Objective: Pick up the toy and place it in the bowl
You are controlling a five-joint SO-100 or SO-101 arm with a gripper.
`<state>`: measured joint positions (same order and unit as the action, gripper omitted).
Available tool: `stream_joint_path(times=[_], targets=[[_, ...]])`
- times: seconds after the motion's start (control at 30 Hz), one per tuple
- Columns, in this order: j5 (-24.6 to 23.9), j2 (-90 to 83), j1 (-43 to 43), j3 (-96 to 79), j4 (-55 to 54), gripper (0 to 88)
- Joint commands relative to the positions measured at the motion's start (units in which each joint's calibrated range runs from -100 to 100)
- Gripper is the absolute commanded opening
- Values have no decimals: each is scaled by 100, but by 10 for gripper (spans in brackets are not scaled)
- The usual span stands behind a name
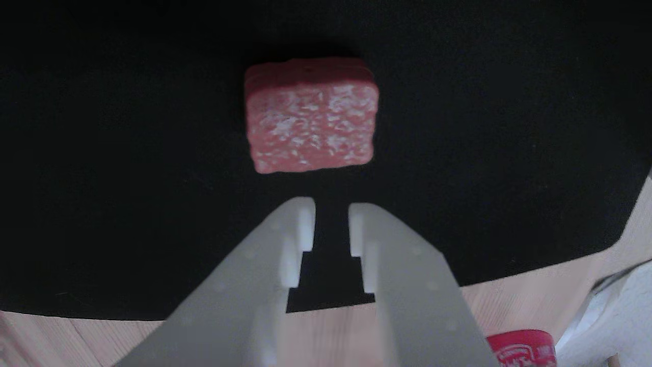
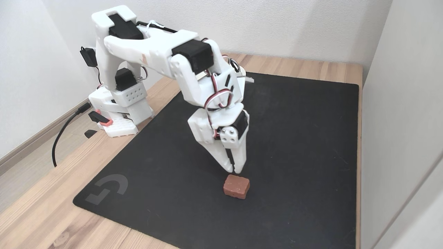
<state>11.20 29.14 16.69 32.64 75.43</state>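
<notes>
1. Worktop [image 2: 311, 67]: light wood, set against white walls at its far and right edges. A black mat [image 2: 294, 138] covers most of it, reaching close to the right edge; a grey logo is printed near the mat's near-left corner.

2. Arm [image 2: 155, 52]: white with black motor housings. Its base stands on bare wood near the far-left corner of the worktop, just off the mat's left edge. The arm reaches over the mat and bends down at the wrist, so the gripper points downward.

3. Gripper [image 2: 233, 170]: in the fixed view the fingertips come together almost to a point. In the other view [image 1: 331, 221] a narrow strip of black mat shows between the two white fingertips. The jaws stand only slightly parted and grip nothing.

4. Toy [image 2: 236, 186]: a small, dull-red, squarish block with rounded corners, lying flat on the mat, roughly midway between the worktop's left and right edges and nearer the front edge than the far one. In the other view [image 1: 311, 116] its broad face shows white speckles and a tiny hole is visible on its upper side.

5. Relation: the fingertips hang just above the toy, towards its far side, with a small gap; no contact is seen.

6. Other items: a red tin [image 1: 522, 348] with white print shows at the bottom right of the other view, on bare wood beyond the mat's edge. A black cable [image 2: 64, 129] trails from the arm base over the worktop's left edge
</notes>
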Motion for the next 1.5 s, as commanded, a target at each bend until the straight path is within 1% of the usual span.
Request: stream_joint_path(times=[0.0,0.13,0.17,0.23,0.27,0.3,0.37,0.4,0.6,0.83,1.27,1.47], targets=[[34,-26,59,238,281,30],[34,-26,59,238,264,32],[29,-26,59,238,264,56],[34,-26,59,238,331,130],[34,-26,67,238,433,185],[39,-26,109,238,577,299],[70,-26,134,238,636,381],[65,-26,134,238,636,397],[39,-26,134,238,662,398],[34,175,276,247,1085,398],[34,341,284,481,1026,398],[34,850,276,886,1026,398]])
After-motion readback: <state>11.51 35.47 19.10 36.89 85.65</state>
